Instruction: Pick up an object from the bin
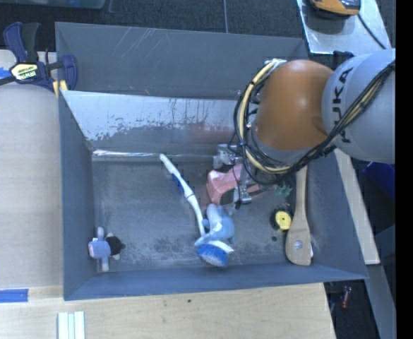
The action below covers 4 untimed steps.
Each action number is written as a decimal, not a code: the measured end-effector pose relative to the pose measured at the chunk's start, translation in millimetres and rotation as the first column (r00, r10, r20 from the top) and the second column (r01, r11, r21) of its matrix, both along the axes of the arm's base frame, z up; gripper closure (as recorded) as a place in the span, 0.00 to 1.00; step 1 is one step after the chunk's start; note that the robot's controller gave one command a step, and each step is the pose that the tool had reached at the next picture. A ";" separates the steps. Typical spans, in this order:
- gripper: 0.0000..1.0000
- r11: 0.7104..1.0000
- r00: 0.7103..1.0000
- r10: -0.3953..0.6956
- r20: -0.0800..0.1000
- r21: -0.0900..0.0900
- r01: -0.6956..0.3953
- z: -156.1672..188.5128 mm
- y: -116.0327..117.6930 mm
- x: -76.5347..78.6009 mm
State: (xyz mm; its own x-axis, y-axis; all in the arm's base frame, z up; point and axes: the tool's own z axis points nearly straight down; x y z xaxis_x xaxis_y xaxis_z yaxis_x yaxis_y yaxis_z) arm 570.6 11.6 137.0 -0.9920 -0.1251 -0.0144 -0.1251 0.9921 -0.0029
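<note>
The gripper [236, 188] hangs low in the right half of the bin [150, 122], hard against a pink block [220, 183] lying toward the back of the floor. How wide it stands, and whether it has hold of anything, I cannot tell, since the wrist's orange cover and cables hide it from above. The block looks small and light, perhaps foamy, so it should give a little and not slip; its flat opposite sides seem the place to pinch. Just left of it a white-and-blue brush [192, 202] runs slantwise toward the front wall, near enough to be nudged. To the right lie a yellow piece [282, 219] and a wooden spatula [299, 224] along the right wall, so there is little room that way. The left floor is open but for a small toy [104, 248] in the front corner — straight up looks the clearest way out.
</note>
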 end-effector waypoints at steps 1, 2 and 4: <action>0.00 1.000 1.000 0.022 -0.002 0.001 -0.022 99.2 5.1 5.0; 0.00 1.000 1.000 0.013 -0.005 0.001 -0.013 138.3 6.1 22.0; 0.00 0.999 0.999 -0.042 0.017 0.003 0.042 94.4 9.1 -10.5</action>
State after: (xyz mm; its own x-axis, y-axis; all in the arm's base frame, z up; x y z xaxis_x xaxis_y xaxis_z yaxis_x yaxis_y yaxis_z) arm 560.0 20.7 231.4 -0.9960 -0.0830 -0.0317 -0.0830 0.9965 -0.0025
